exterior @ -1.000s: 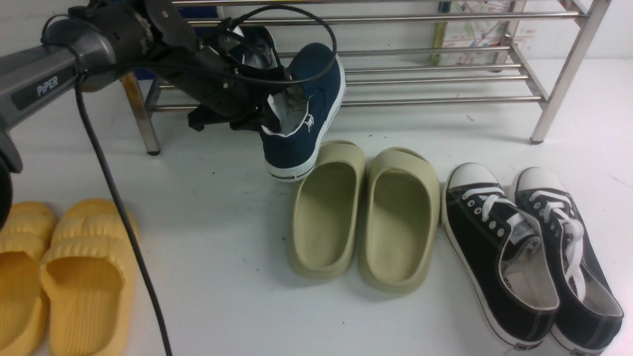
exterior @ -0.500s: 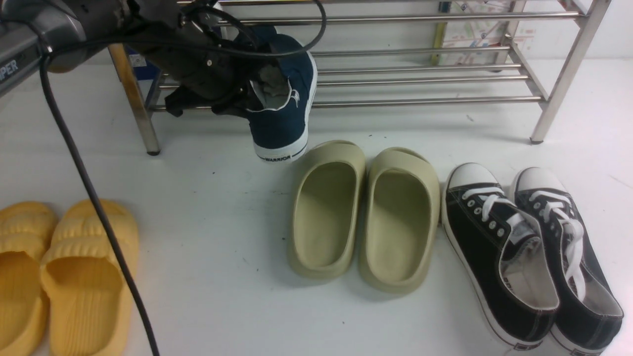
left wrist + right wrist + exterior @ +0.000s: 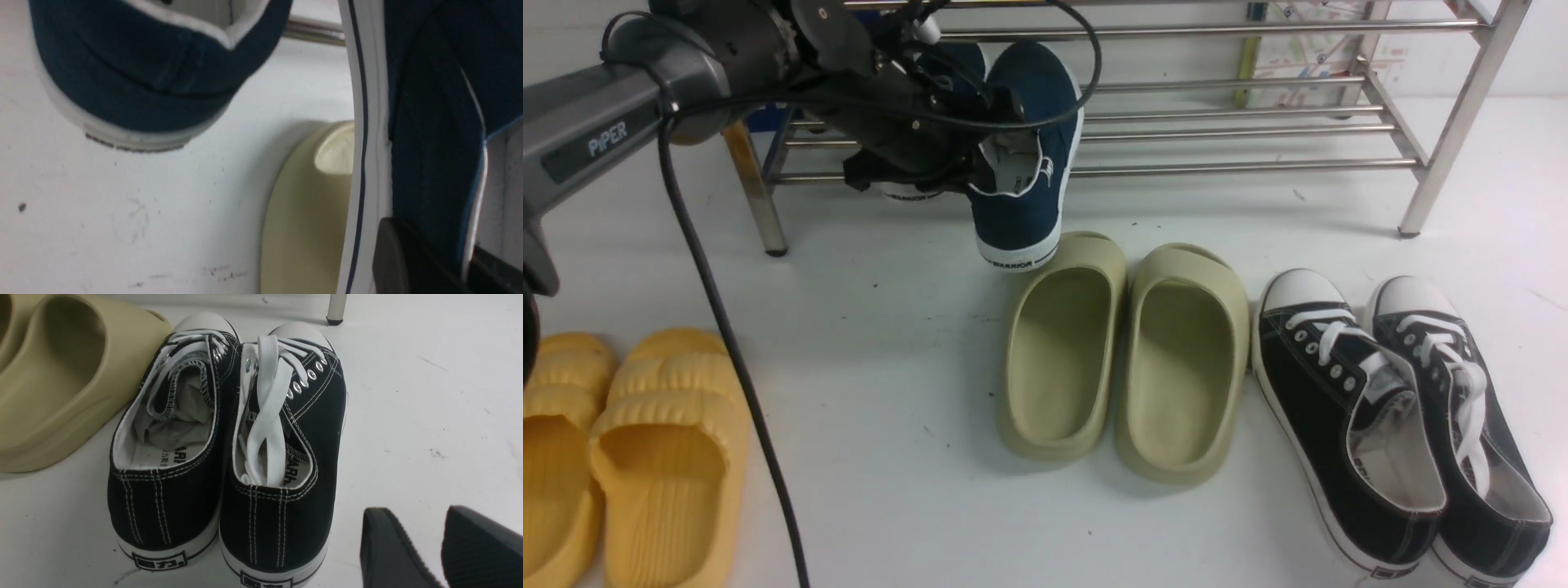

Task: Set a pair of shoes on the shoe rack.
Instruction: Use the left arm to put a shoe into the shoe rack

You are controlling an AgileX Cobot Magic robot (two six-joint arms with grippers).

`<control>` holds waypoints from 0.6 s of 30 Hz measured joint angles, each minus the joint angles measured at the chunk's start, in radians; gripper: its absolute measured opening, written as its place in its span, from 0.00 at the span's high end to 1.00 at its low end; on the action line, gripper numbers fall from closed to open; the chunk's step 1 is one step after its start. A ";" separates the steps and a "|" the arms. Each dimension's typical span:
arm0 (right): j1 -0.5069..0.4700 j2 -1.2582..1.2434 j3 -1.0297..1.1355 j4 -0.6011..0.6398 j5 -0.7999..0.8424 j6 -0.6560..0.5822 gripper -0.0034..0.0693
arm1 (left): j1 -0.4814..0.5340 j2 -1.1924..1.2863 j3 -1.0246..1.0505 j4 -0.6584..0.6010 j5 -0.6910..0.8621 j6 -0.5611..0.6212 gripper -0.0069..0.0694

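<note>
Nearest on the white bench [image 3: 890, 367], a pair of yellow slippers [image 3: 662, 457] lies at the left and a pair of black lace-up sneakers [image 3: 1307, 359] at the right. The right claw [image 3: 416, 511] hangs near the sneakers' heels, its jaws a little apart with nothing between them. Further in, two olive slippers [image 3: 1062, 359] sit side by side with their toes toward the rack. Just past those toes, the left claw [image 3: 435, 265] is closed tight on one of the pair of shoes [image 3: 1025, 155], and the left wrist view shows it pinching a navy side wall. The held shoe hangs clear of the bench, heel down and toe tipped up. Its lettered heel is just above the left olive slipper's toe. Behind it stands the shoe rack [image 3: 1464, 122]. The held shoe is in front of its left half, and I cannot tell whether the toe touches the bars.
</note>
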 joint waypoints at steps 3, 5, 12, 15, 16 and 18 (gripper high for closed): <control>0.000 0.000 0.000 0.000 0.000 0.000 0.62 | 0.000 0.004 0.000 0.001 -0.071 0.020 0.91; 0.000 0.000 0.000 0.000 0.000 0.000 0.62 | 0.000 0.007 0.000 0.001 -0.095 0.028 0.91; 0.000 0.000 0.000 0.000 0.000 0.000 0.62 | 0.000 0.056 0.000 0.000 -0.147 0.048 0.91; 0.000 0.000 0.000 0.000 0.000 0.000 0.62 | 0.000 0.079 0.000 0.000 -0.168 0.048 0.91; 0.000 0.000 0.000 0.000 0.000 0.000 0.62 | 0.000 0.082 0.000 0.000 -0.178 0.049 0.91; 0.000 0.000 0.000 0.000 0.000 0.000 0.62 | 0.000 0.089 0.000 0.000 -0.189 0.049 0.91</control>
